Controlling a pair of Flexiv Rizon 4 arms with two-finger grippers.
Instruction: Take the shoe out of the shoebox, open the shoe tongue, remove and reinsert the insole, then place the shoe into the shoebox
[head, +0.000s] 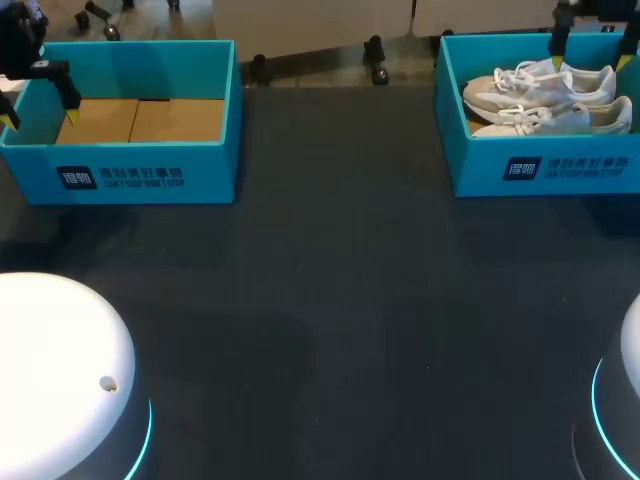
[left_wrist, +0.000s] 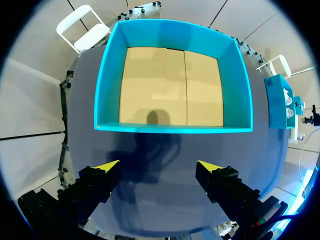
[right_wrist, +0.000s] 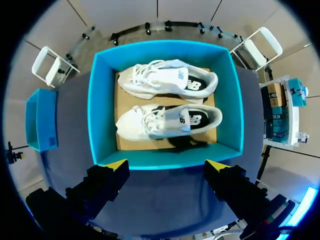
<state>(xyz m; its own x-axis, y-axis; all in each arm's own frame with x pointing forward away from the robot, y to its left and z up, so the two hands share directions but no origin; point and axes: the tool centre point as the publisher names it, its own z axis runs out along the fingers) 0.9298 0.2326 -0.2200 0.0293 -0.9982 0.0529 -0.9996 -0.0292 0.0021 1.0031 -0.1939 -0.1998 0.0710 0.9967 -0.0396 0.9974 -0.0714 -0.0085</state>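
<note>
Right claw hovers open over the near wall of a teal shoebox holding two white sneakers, close together. A grab could snag laces or drag both. Left claw hangs open beside the empty shoebox.

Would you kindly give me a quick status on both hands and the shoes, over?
Left hand open, near the left shoebox. Right hand open, near the right shoebox. Two white sneakers lying inside it, untouched. No obstruction seen.

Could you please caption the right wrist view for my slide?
Right gripper, open, with two white shoes in a teal shoebox ahead of it.
</note>
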